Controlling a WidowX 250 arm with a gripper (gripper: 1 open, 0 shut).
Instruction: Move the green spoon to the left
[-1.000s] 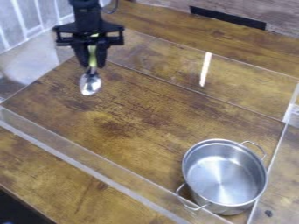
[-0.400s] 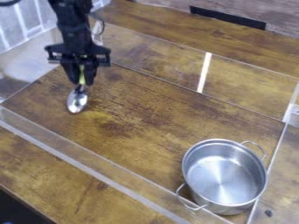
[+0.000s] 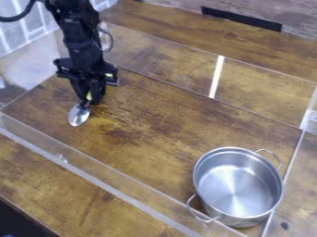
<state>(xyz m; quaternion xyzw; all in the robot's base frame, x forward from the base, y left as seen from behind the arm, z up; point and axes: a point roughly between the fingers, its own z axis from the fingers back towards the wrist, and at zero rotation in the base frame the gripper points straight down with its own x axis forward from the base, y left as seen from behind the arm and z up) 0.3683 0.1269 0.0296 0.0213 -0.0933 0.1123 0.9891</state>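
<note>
Pincer [image 3: 85,92] is closed on the green spoon [image 3: 88,96] at the far left of the counter [image 3: 168,125], silver bowl pointing to the near side, steel pot [image 3: 239,185] well apart at near right. Looks like the carry/place step; next move should be a small leftward finish if needed, then lower gently, check the spoon is supported, open and lift away

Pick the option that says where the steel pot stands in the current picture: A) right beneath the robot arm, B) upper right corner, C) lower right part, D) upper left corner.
C: the pot stands in the lower right part of the picture, well away from the spoon at the left.
</note>
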